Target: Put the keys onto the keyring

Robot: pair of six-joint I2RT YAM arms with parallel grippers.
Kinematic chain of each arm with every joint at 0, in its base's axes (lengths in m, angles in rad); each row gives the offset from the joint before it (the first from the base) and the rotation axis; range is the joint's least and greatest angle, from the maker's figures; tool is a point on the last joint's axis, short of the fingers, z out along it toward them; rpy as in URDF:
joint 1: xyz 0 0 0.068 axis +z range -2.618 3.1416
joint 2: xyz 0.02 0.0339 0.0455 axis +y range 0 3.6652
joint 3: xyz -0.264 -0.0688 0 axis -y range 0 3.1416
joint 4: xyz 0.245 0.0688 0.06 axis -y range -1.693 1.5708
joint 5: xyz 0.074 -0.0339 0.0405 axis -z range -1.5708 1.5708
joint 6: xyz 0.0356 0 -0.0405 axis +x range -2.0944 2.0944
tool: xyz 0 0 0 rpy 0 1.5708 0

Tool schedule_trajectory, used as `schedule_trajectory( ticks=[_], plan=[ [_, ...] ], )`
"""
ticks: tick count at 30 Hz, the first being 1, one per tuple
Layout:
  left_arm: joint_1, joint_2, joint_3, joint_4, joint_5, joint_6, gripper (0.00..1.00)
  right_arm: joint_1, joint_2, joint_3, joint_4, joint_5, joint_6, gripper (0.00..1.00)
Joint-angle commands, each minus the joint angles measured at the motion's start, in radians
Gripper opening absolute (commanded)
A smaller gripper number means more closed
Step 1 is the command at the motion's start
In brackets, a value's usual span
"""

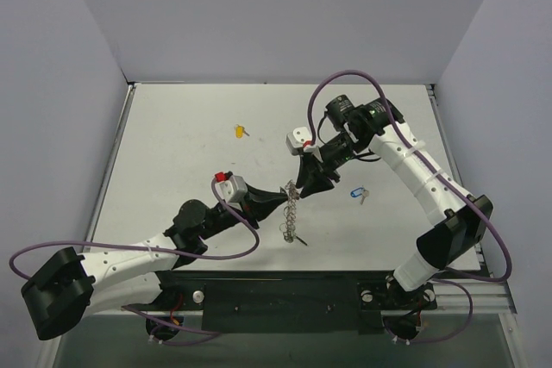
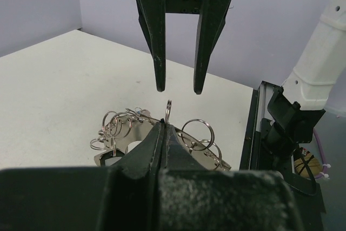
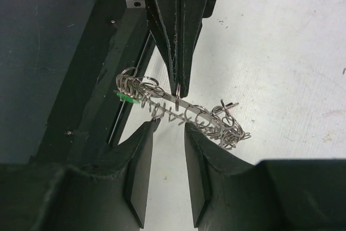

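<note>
left gripper (image 2: 165, 125) clamps the keyring (image 1: 291, 213) above the desk (image 1: 172, 170) while the right gripper (image 3: 170, 125), jaws apart, hovers at its rings, apparently preparing a threading step; next, the right gripper closes on the keyring and the left one lets go.

The keyring (image 3: 178, 109) is a silvery strip strung with many small split rings, bunched thicker at both ends. It hangs in the air above the table (image 1: 172, 170). One small ring on it stands upright, pinched between the closed fingers of the left gripper (image 3: 178, 86). A green-headed key (image 3: 125, 97) hangs at one end. The blue key (image 1: 358, 194) lies flat to its right, apart from it. The yellow key (image 1: 241, 132) lies farther back and to the left, well apart.
</note>
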State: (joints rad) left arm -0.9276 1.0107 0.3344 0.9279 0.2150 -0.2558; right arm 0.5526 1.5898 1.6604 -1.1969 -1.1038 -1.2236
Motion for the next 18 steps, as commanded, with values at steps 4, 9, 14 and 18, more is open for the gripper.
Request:
schedule_trajectory(
  ticks=[4, 9, 14, 18],
  plan=[
    [0.001, 0.017, 0.043, 0.133, 0.021, -0.026, 0.0, 0.017, 0.004, -0.005, 0.031, 0.002, 0.053, 0.24],
    [0.001, 0.019, 0.046, 0.146, 0.017, -0.033, 0.0, 0.03, 0.007, -0.016, 0.059, 0.019, 0.082, 0.24],
    [0.001, 0.012, 0.046, 0.149, 0.007, -0.033, 0.0, 0.046, -0.011, -0.056, 0.094, 0.032, 0.108, 0.23],
    [0.001, 0.015, 0.046, 0.15, 0.003, -0.034, 0.0, 0.059, -0.016, -0.068, 0.111, 0.036, 0.122, 0.22]
  ],
)
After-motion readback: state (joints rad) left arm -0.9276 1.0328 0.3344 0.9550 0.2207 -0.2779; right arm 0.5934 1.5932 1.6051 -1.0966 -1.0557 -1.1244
